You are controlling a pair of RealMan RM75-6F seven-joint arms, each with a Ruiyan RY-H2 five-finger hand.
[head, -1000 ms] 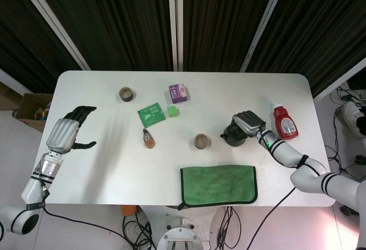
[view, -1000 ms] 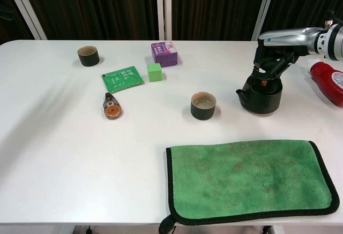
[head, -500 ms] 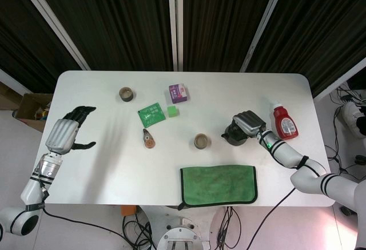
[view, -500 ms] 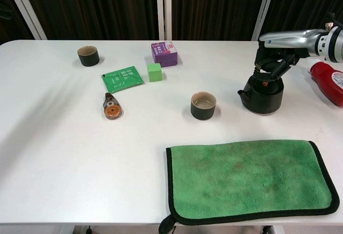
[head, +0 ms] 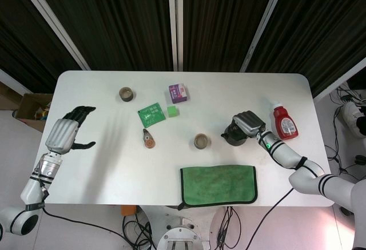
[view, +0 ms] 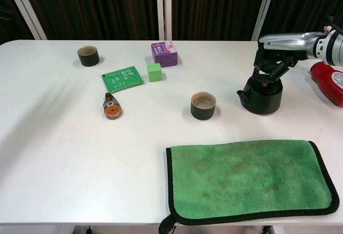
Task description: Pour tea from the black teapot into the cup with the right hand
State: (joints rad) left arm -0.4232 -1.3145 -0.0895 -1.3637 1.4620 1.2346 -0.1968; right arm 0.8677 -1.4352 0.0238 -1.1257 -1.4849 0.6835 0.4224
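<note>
Black teapot (view: 261,95) is gripped from above at its top by the right hand (view: 272,61), fingers closed on it, spout toward the cup (view: 203,105) just beside on the counter (view: 64,153). Whether it is lifted cannot be told. Grip should be secured before the tilt, spout carried over the cup rim. Left hand (head: 67,133) is held empty, fingers apart.

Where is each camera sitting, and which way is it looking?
Head view: high up, looking straight down on the white table; shows both arms, left hand and right hand.
Chest view: low at the table's near edge, looking across at the dark curtains; shows only the right hand.
Both show the teapot, cup and green cloth.
</note>
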